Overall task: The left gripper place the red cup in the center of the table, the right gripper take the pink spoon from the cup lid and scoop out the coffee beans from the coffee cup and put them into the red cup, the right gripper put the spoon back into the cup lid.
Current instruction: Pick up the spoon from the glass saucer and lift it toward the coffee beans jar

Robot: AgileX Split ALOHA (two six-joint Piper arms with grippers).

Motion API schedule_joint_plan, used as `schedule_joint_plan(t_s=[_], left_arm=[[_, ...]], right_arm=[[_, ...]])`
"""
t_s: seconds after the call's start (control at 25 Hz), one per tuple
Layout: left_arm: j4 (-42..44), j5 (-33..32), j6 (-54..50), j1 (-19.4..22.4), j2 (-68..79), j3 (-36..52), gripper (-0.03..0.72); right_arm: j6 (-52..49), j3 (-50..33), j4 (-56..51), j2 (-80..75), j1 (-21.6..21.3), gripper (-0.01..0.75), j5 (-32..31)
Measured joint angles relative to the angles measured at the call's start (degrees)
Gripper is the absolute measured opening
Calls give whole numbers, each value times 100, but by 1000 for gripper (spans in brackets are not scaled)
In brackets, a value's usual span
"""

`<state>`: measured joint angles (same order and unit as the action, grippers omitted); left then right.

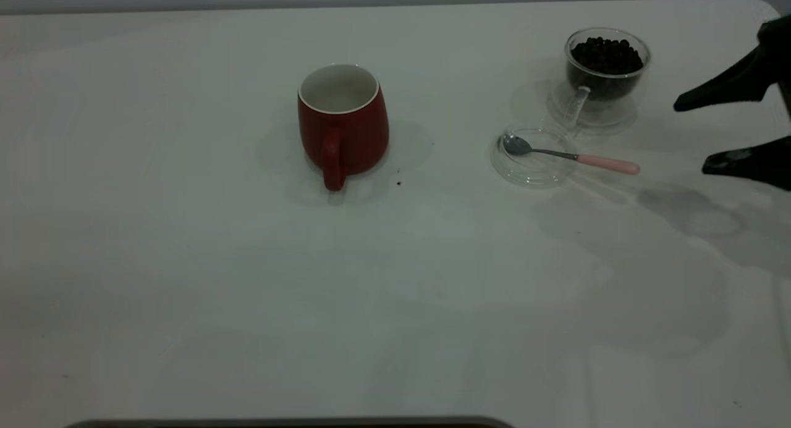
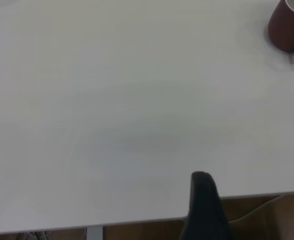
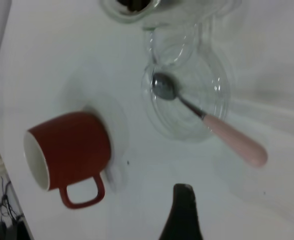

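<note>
Two fingers of the right gripper (image 1: pixel 717 134) stand wide apart and empty, pointed toward the pink spoon (image 1: pixel 609 163), whose handle overhangs the cup lid (image 1: pixel 531 168) on the gripper's side, presumably the easiest part to pinch. Just beyond the lid stands the coffee cup (image 1: pixel 605 76), heaped with coffee beans (image 1: pixel 605 54). Farthest off, the red cup (image 1: pixel 343 122) sits upright mid-worktop (image 1: pixel 185 261), mouth open to receive beans. Whether the left gripper (image 2: pixel 204 210), withdrawn at the worktop's edge, is apart or together cannot be told.
</note>
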<state>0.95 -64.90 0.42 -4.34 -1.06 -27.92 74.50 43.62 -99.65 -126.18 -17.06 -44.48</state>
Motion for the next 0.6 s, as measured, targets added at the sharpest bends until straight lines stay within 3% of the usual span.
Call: schedule_joint_plan(t_s=[0.6], left_arm=[[0, 0, 0, 0, 0, 0, 569]], right_arm=[[328, 668, -364, -1042, 501, 675, -201]])
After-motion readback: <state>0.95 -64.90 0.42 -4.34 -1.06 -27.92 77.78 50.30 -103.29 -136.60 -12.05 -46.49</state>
